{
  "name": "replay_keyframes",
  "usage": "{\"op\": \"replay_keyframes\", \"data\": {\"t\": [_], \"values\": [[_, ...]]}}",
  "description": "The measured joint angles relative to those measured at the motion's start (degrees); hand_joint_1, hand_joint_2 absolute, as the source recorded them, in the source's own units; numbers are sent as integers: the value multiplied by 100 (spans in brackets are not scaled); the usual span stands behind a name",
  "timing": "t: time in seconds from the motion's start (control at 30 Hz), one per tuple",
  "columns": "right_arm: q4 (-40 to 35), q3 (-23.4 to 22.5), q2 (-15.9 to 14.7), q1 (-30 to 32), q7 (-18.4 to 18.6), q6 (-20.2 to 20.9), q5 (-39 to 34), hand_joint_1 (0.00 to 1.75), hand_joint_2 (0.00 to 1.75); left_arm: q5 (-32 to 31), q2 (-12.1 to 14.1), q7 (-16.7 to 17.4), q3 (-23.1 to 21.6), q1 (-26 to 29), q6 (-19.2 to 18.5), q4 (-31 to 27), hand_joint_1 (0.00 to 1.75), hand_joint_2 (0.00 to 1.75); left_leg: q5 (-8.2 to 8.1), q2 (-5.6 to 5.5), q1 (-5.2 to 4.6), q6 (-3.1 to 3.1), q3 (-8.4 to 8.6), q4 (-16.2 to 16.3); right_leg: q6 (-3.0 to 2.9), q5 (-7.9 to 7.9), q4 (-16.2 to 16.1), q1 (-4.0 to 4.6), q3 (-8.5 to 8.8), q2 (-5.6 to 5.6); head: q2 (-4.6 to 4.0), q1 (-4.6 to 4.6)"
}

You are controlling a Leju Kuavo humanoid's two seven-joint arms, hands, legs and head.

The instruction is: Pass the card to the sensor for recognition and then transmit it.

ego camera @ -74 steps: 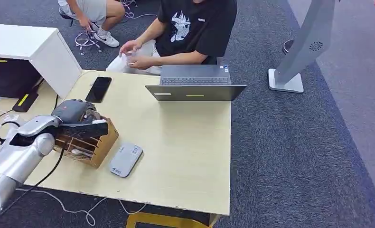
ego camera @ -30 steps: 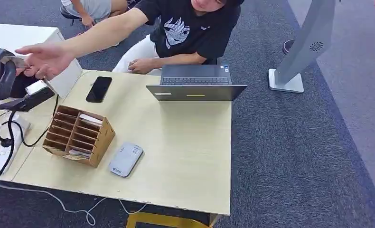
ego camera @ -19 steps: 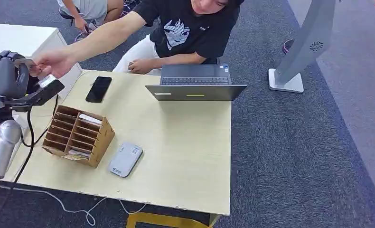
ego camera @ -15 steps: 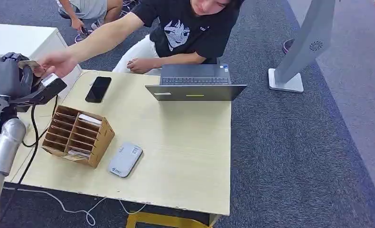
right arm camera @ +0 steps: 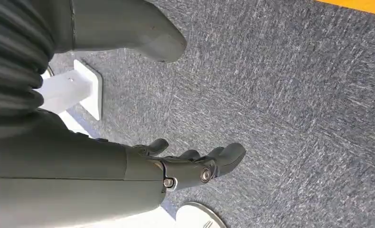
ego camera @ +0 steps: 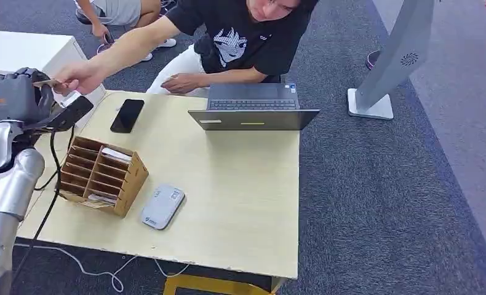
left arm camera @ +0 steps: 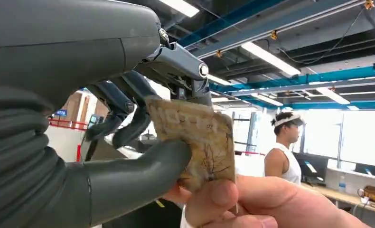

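Left hand raised at the left edge of the head view, above the light wooden worktop, pinching a worn tan patterned card between thick grey thumb and darker fingers. Card held upright off the worktop, near the white cabinet. A person's hand reaches across from the far side and grips the same card at its free end; the left wrist view shows that thumb pressed on the card's lower edge. Both hold it at once. Right hand hangs over grey carpet, fingers loosely curled but apart, holding nothing. On the worktop: brown wooden slotted card rack, grey rounded card reader just beside it, black phone, open dark grey laptop in front of the seated person in a black T-shirt.
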Motion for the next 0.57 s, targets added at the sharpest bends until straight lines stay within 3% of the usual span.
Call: {"op": "replay_keyframes", "data": {"t": [0.2, 0.33, 0.37, 0.57], "values": [[0, 2, -9, -14, 2, 17, 2, 0, 175, 15, -99, 39, 24, -64, 20, 295, 0, 175, 1, -2, 0, 0, 0, 0, 0, 0, 0, 0, 1, -3, 2, 4], [0, -4, -9, -35, 4, 26, -9, 0, 175, 81, -188, -54, 57, -76, 253, 553, 0, 175, 1, -2, 1, -1, 0, 0, 0, 1, 0, 0, 1, -2, 2, 4], [0, -7, -11, -40, 7, 24, -9, 0, 175, 98, -212, -107, 81, -76, 348, 590, 0, 0, 1, -2, 0, -1, 0, 0, 0, 1, 0, 0, 1, -2, 2, 4], [0, -7, -11, -45, 17, 2, -2, 0, 175, 371, -419, -435, 155, -25, 656, 547, 0, 0, 1, -7, -1, 0, -1, 1, 0, 0, 0, 0, 1, -5, 2, 4]]}}
